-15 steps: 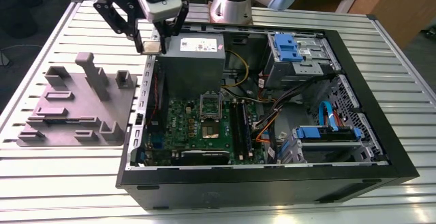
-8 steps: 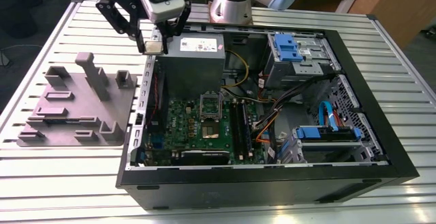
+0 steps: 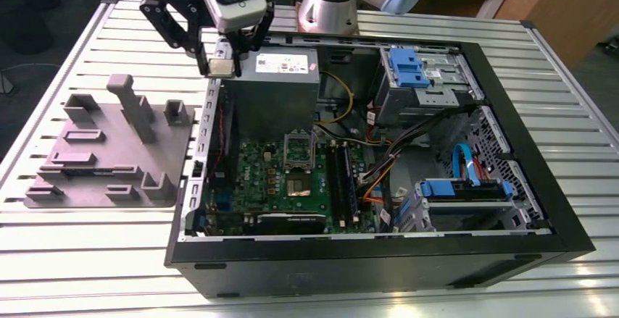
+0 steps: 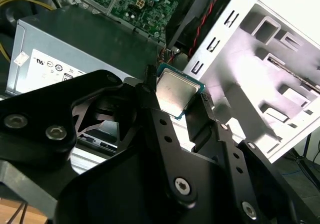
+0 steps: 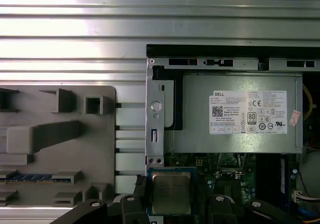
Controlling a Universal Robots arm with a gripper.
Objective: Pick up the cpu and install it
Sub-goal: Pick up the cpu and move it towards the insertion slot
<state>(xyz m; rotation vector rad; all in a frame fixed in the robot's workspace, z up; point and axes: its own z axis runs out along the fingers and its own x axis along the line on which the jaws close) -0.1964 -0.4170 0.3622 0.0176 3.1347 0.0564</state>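
Observation:
The cpu (image 3: 222, 68) is a small square chip with a silver-grey metal top, and my gripper (image 3: 222, 70) is shut on it. In the exterior view it hangs in the air over the back left corner of the open computer case (image 3: 387, 260), beside the grey power-supply box (image 3: 280, 79). In both wrist views the cpu (image 4: 175, 92) (image 5: 171, 192) sits pinched between the black fingers (image 4: 200, 129), its flat top facing the camera. The green motherboard (image 3: 290, 180) with its open socket (image 3: 298, 185) lies lower inside the case, well away from the chip.
A big grey plastic tray (image 3: 106, 151) with upright posts lies on the slatted metal table at the exterior view's left. Blue drive brackets (image 3: 406, 68), cables and black memory sticks (image 3: 338, 177) crowd the case interior. The case's left wall (image 3: 208, 144) stands just under the gripper.

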